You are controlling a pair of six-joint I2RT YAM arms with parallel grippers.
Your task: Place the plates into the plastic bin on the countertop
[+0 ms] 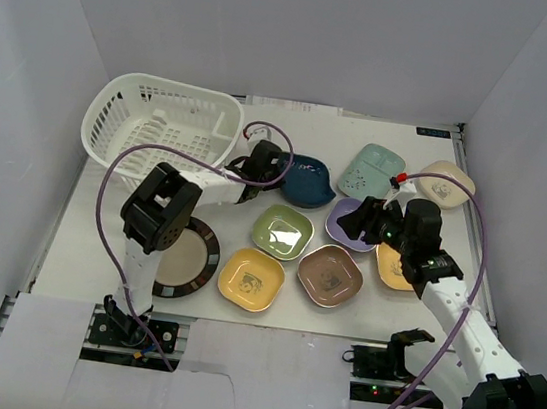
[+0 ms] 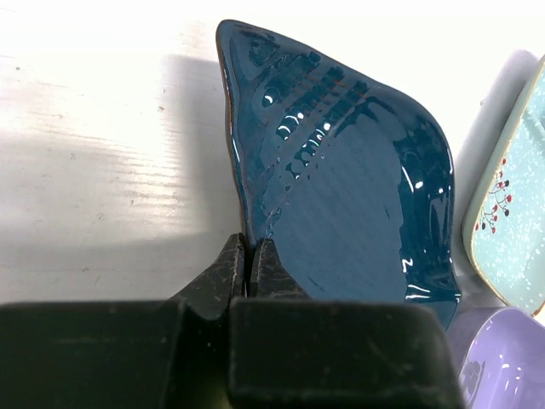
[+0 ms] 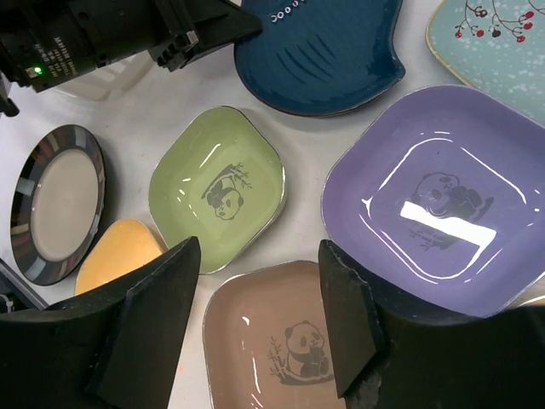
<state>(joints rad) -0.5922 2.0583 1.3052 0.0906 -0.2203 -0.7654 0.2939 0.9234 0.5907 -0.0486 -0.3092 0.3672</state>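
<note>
My left gripper [image 2: 248, 256] is shut on the near rim of the dark blue plate [image 2: 341, 170], which lies beside the white plastic bin [image 1: 162, 129]; the same plate shows in the top view [image 1: 307, 181]. My right gripper [image 3: 260, 315] is open and empty, above the brown-pink plate [image 3: 281, 341] with the purple plate [image 3: 434, 196] to its right and the green plate [image 3: 217, 187] beyond. In the top view the right gripper [image 1: 357, 224] hovers over the purple plate. Yellow [image 1: 251, 278], mint [image 1: 371, 170] and cream [image 1: 446, 182] plates lie on the countertop [image 1: 88, 231]. The round dark-rimmed plate [image 1: 191, 259] lies by the left arm.
White walls enclose the countertop on three sides. An orange-yellow plate [image 1: 391, 268] lies partly under the right arm. Purple cables loop over both arms. The bin holds nothing that I can see.
</note>
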